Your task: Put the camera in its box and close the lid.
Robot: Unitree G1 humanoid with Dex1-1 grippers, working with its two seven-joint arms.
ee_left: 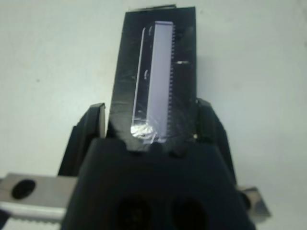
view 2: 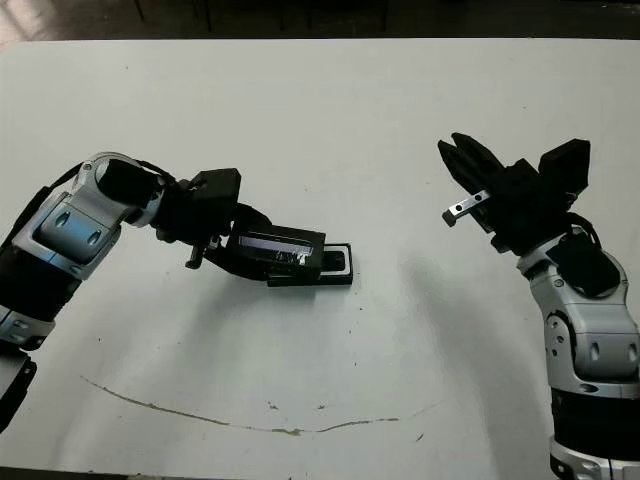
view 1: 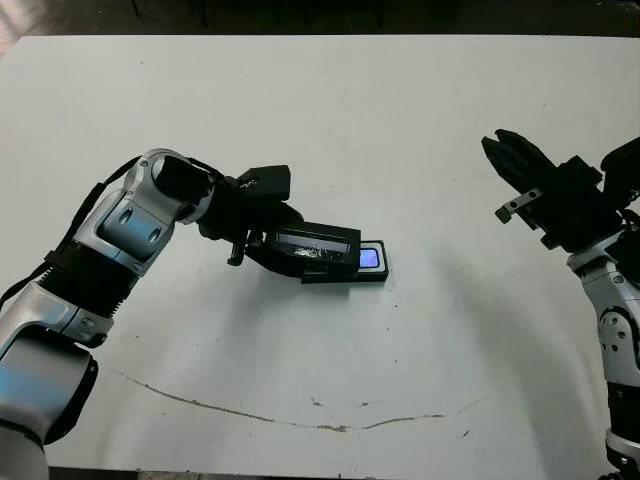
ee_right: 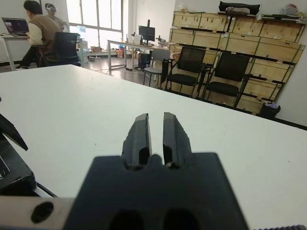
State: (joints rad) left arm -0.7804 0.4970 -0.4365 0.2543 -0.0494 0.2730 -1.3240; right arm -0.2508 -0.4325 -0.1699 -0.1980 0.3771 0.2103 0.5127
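Left end effector (view 1: 300,255): pinching the lid (view 1: 322,246) by its two long edges, one black finger (ee_left: 86,139) on each side — seen plainly in the left wrist view, pale strip facing up.
Lid position: held tilted over the near end of the box (view 1: 372,262), overlapping it; not yet flat, not yet seated.
Box: resting on the desk (view 1: 400,120) near the middle, its far end poking out from under the lid.
Camera (view 1: 369,257): appears to lie inside the box already — bluish shiny patch showing at the uncovered end; rest hidden by the lid.
Right end effector (view 2: 462,160): fingers slightly apart, holding nothing, raised above the desk and well apart from the box.
Done so far: camera judged to be in its box; lid picked up and brought over it.
Left to do: square the lid with the box walls, lower it flat, press it home, release.
Edges: box well in from every desk edge; no risk of pushing anything off.
Open room: bare desk all round the box, wide gap toward the right arm; only a thin brownish mark (view 1: 250,410) curving across the near part.
Likely snag: lid slightly skewed to the box, so could catch on a wall rather than drop over it.
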